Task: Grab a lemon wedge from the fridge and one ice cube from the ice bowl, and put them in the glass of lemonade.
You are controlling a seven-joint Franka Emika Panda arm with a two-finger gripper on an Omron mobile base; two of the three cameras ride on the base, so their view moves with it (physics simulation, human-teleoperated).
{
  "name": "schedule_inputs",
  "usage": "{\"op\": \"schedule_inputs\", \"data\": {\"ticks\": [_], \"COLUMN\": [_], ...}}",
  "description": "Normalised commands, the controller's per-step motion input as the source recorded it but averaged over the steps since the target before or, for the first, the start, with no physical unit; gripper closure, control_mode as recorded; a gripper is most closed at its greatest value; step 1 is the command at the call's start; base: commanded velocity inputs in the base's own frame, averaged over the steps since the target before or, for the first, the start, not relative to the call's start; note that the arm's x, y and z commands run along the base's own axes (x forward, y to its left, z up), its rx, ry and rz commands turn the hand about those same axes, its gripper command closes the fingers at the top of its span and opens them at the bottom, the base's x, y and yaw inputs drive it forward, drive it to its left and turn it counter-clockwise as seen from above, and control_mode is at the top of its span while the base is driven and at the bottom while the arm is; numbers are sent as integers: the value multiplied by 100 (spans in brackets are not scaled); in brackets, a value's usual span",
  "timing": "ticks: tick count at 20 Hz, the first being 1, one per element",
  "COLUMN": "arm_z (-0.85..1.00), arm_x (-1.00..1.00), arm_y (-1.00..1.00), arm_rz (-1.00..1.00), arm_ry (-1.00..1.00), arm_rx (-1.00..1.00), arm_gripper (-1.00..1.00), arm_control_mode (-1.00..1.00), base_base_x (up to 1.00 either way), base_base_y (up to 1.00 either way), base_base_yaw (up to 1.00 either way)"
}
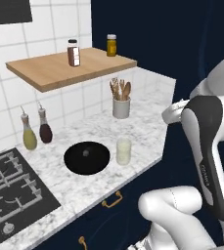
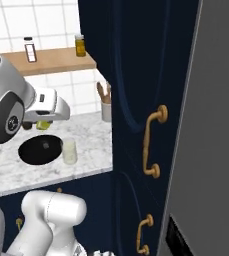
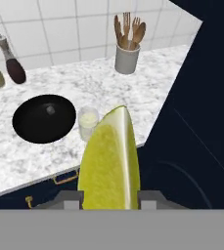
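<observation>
Gripping lemon wedge (image 3: pixel 109 163), end effector (image 3: pixel 108 201) above counter edge (image 3: pixel 35 161)

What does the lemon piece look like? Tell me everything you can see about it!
The lemon wedge is a bright yellow-green slice with a thin green edge of rind and two flat cut faces meeting at a white ridge. It stands upright, point up, pinched between the two fingers of the end effector, which touch its lower sides. It hangs in the air before the navy cabinets, near the counter edge, not yet over the glass of lemonade.
</observation>
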Motion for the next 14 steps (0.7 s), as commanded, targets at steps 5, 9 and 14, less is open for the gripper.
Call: {"op": "schedule_inputs", "data": {"ticks": [5, 9, 14], "arm_z": [0, 0, 0], "arm_x": [0, 0, 0], "arm_y": [0, 0, 0], "arm_rz": [0, 0, 0], "arm_ry": [0, 0, 0], "arm_rx": [0, 0, 0], "arm_gripper": [100, 100, 100], "arm_control_mode": [100, 100, 100], "base_base_x": [82, 33, 15], "base_base_y": [3, 14, 0], "base_base_yaw": [0, 17, 14]}}
